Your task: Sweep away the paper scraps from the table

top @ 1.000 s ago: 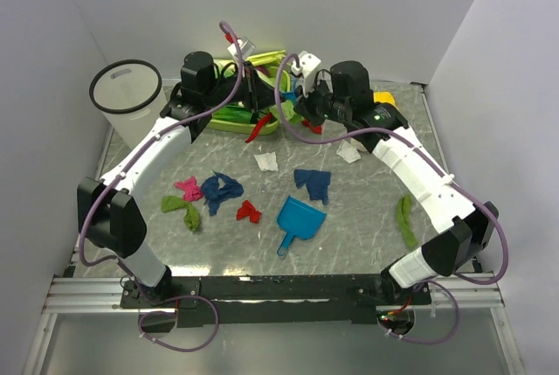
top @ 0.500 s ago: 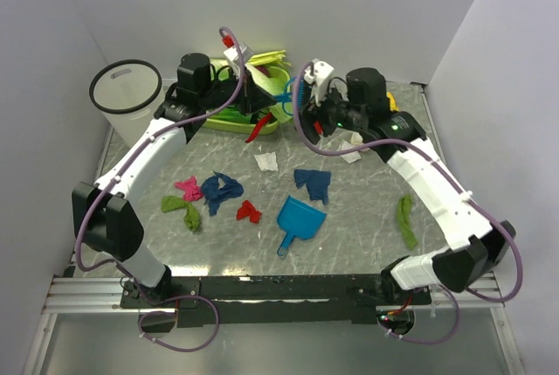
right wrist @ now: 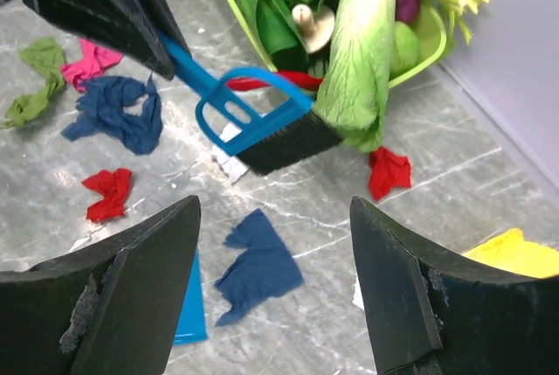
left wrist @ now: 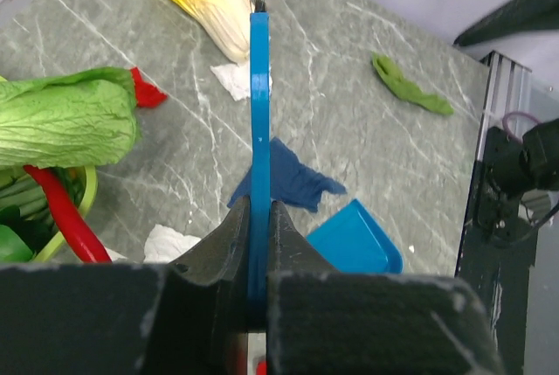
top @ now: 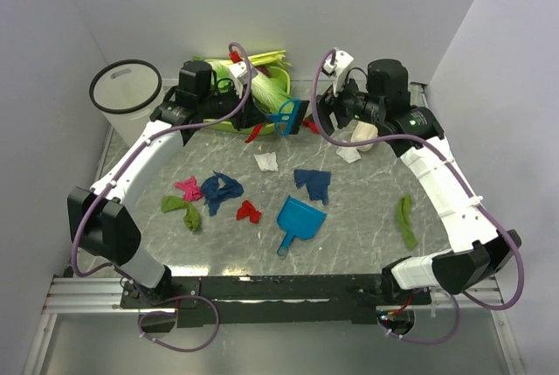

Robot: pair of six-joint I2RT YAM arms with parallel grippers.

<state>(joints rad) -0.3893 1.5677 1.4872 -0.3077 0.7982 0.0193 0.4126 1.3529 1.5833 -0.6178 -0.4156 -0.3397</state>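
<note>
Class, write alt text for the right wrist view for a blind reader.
The left gripper holds a blue brush by its handle, bristles beside a lime-green tray of vegetables. Red, dark blue, pink and green paper scraps dot the marble table; the open right gripper frames the bottom.

table | paper scraps scattered | blue dustpan mid-table | green tray far edge

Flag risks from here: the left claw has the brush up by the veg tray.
1. The brush bristles hover near the leafy green hanging over the tray rim; a sweep may drag it onto the table.
2. The right claw hovers open close to the brush held in the left claw; the arms may clash.
</note>
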